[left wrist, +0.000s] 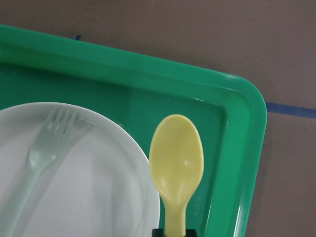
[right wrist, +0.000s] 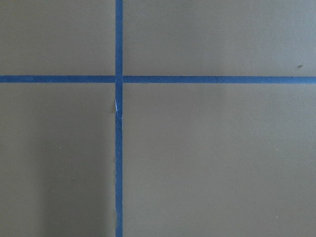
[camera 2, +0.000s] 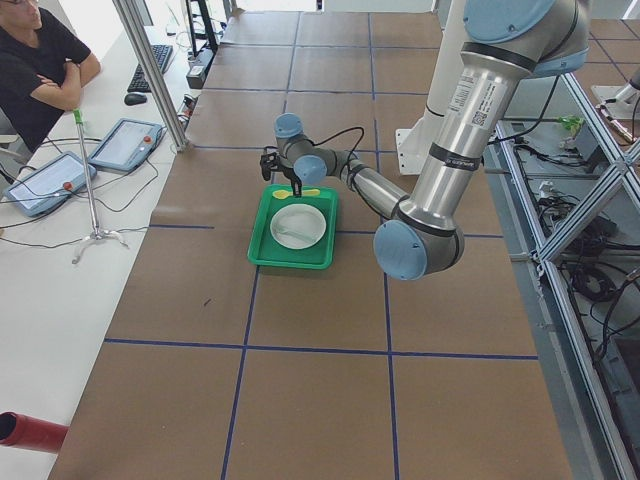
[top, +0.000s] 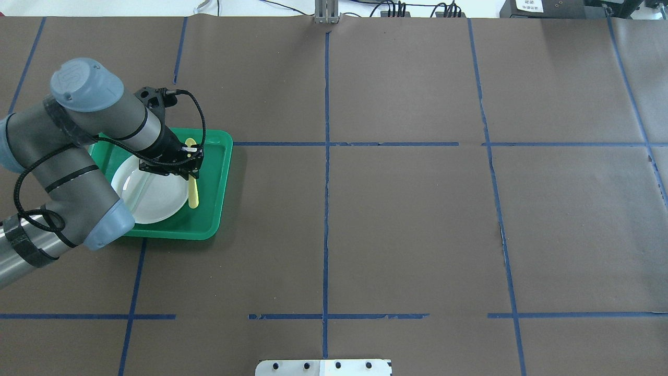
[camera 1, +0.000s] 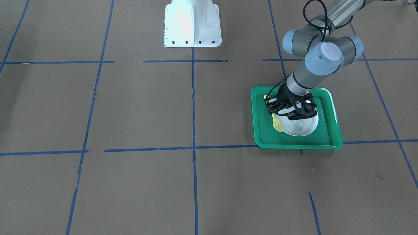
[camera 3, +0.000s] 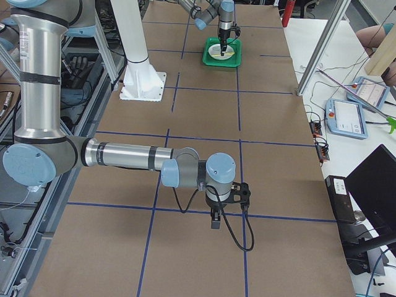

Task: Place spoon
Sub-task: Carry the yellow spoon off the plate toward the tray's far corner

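Observation:
The yellow spoon (left wrist: 177,163) is held low over the green tray (left wrist: 247,148), just beside the white plate (left wrist: 98,197), with its bowl toward the tray's far corner. It also shows in the overhead view (top: 193,196) and the front view (camera 1: 277,125). My left gripper (top: 190,169) stands straight down over the middle of the spoon's handle, its fingertips closed on either side of it. My right gripper (camera 3: 215,219) hangs low over bare table far from the tray. It shows only in the right side view, so I cannot tell whether it is open or shut.
A pale translucent fork (left wrist: 44,148) lies on the plate (top: 156,193). The tray (top: 214,209) sits on the table's left side, with a raised rim. Brown table with blue tape lines surrounds it. The white robot base (camera 1: 192,26) is at the table's edge.

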You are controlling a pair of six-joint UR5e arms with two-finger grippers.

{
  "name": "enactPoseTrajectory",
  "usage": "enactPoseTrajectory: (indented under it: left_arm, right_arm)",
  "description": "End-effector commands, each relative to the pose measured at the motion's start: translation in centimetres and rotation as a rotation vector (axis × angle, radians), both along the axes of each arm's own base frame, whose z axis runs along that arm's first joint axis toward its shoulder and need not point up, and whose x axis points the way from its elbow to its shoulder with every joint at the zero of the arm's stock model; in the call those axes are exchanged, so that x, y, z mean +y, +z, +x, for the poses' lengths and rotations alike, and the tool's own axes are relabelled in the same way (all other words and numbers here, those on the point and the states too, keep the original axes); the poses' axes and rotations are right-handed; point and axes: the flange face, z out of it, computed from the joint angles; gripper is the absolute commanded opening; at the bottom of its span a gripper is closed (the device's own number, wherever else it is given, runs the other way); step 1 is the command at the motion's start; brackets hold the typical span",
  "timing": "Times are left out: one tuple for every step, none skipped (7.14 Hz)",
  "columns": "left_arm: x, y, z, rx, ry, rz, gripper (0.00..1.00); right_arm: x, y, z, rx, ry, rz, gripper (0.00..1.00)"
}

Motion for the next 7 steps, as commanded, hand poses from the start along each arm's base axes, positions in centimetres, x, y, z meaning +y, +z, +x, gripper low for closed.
enactPoseTrajectory:
  left_arm:
    - [0.1,0.2,0.9,-0.01,0.016,0.028,0.0]
    - [0.2,0.5,1.3,-0.015,0.051,0.06,0.0]
    - [0.5,1.3,2.1,-0.026,0.066,0.05,0.0]
    - [0.5,1.2,2.4,-0.025,0.069,0.051,0.0]
    - [0.6,1.5,3.0,-0.03,0.076,0.046,0.0]
    - [0.7,0.9,3.4,-0.025,0.081,0.051,0.0]
    - [0.7,0.9,3.5,-0.024,0.082,0.053,0.0]
  right_arm:
    - [0.0,0.0,0.0,0.0,0.0,-0.001,1.0]
    - [-0.1,-0.1,0.0,0.0,0.0,0.002,1.0]
    - [0.0,0.0,0.0,0.0,0.0,0.0,1.0]
    - [0.0,0.0,0.0,0.0,0.0,-0.001,1.0]
    - [0.0,0.0,0.0,0.0,0.0,0.0,1.0]
    - [0.0,0.0,0.0,0.0,0.0,0.0,1.0]
    - [0.0,0.0,0.0,0.0,0.0,-0.001,1.0]
